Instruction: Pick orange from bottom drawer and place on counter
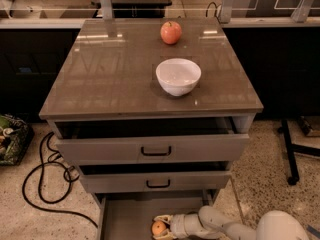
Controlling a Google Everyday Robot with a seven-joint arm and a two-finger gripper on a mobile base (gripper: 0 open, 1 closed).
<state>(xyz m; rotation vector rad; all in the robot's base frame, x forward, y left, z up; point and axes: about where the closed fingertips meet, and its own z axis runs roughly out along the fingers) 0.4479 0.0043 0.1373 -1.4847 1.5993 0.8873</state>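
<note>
Camera view, looking down on the grey three-drawer cabinet from the front.

- Bottom drawer: pulled out farthest of the three, flat grey floor showing. It is cut off by the lower edge of the view.
- Orange: on the drawer floor, right of centre, near the lower edge of the view.
- Hand: down inside the bottom drawer, reaching in from the right. One pale finger lies over the orange's far side and one under its near side. Both look pressed against the fruit, so the hand is clamped on the orange. The orange looks to be still at floor level.
- Arm: white and jointed, running low from the lower right corner to the hand.
- Desk: glossy brown-grey cabinet top with reflections across it.
- White bowl: upright, right of the desk's centre.
- Apple: reddish, behind the bowl near the back edge, well apart from it.
- Top drawer and middle drawer: both partly open, each with a black handle.
- Black cable: looped on the speckled floor, left of the cabinet.
</note>
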